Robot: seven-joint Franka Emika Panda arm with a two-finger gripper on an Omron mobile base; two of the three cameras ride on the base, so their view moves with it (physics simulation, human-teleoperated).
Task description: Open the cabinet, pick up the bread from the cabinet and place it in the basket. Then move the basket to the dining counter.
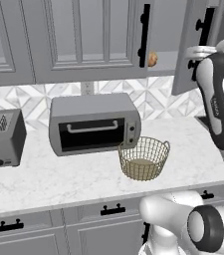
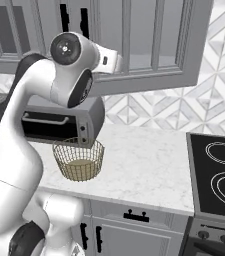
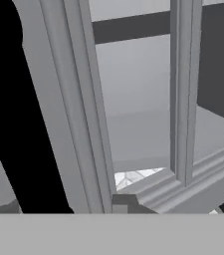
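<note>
The cabinet (image 1: 93, 40) hangs above the counter, its left door shut. Its right door (image 1: 188, 50) is swung open towards me and has a long black handle (image 1: 203, 25). The bread (image 1: 153, 59), a small golden-brown roll, sits on the inner shelf just behind the edge of the shut door. My gripper (image 1: 195, 57) is up against the open door level with its handle, and its jaws are hidden. In the hand view the black handle (image 3: 9, 99) passes close on the left, next to the door's panel (image 3: 133, 124). The wire basket (image 1: 144, 158) stands empty on the counter below. The dining counter is out of view.
A toaster oven (image 1: 94, 123) stands just behind and to the left of the basket (image 2: 79, 160), and a toaster (image 1: 1, 137) is at the far left. A black stove top (image 2: 219, 175) lies to the right. Low cabinets with short handles (image 1: 112, 210) run under the marble counter.
</note>
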